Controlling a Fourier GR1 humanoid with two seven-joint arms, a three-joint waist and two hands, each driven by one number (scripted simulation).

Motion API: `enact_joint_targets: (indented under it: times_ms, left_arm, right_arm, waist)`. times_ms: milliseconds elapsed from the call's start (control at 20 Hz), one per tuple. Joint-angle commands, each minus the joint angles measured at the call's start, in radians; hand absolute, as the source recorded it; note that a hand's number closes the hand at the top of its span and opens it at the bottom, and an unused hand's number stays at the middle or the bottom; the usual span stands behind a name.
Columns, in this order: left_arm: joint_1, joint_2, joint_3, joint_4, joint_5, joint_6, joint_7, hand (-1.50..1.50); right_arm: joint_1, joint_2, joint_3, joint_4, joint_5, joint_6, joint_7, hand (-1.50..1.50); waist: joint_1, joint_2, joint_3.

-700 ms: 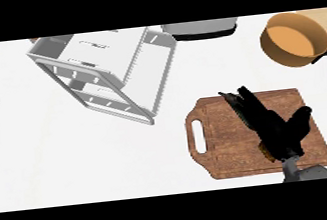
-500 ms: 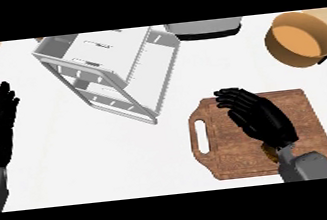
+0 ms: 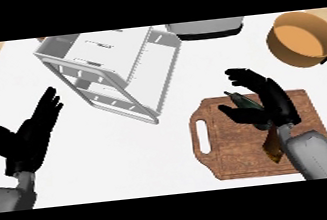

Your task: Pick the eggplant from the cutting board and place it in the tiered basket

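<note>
The eggplant (image 3: 241, 102) lies at the 12 o'clock end of the cutting board (image 3: 230, 150), which sits at about 4 o'clock in the head view. Only a short, dark green piece of the eggplant shows, pointing toward 11 o'clock; the rest is hidden under my right robot hand (image 3: 269, 101).

That hand is open around the eggplant. Its fingers arch over it from the 12 o'clock side and its thumb reaches in from 7 o'clock, so the green piece sits between them. My grey right forearm comes up from 5 o'clock across the board. A thin brown sliver shows beside the wrist, and I cannot tell what it is.

The cutting board is dark brown wood with rounded corners. Its handle slot (image 3: 203, 137) is on the 9 o'clock side. It lies flat on the white bench (image 3: 127, 161).

The tiered basket (image 3: 111, 72) stands at 11 o'clock, well apart from the board. It is a white, open-sided rack with slotted walls, seen from above and leaning toward 5 o'clock in the view. Its nearest corner is close to the board's 10 o'clock corner but does not touch it.

At 2 o'clock sits an orange pan (image 3: 302, 39) with a dark handle running off toward 3 o'clock. At 12 o'clock a grey object (image 3: 204, 27) is cut off by the view's edge.

My left robot hand (image 3: 27, 141) rests at 8 o'clock, released, with straight fingers pointing toward 1 o'clock and holding nothing.
</note>
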Motion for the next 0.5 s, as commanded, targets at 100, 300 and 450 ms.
enact_joint_targets:
  times_ms: [100, 300, 450]
  left_arm:
    - [-0.018, -0.021, -0.014, -0.081, -0.002, 0.007, 0.081, 0.0]
    - [0.02, -0.012, 0.01, -0.037, 0.013, -0.018, 0.036, 0.0]
    - [-0.013, 0.017, 0.032, -0.025, 0.029, -0.056, 0.05, 0.0]
  right_arm:
    - [-0.085, -0.133, 0.017, -0.001, 0.133, 0.062, 0.001, -1.5]
    - [-0.175, -0.328, 0.089, -0.055, 0.265, 0.181, 0.156, -1.5]
    - [-0.259, -0.397, 0.171, -0.079, 0.285, 0.366, 0.273, -1.5]
  waist:
    - [-0.001, -0.003, 0.003]
    - [-0.002, -0.007, -0.002]
    - [0.001, -0.006, -0.003]
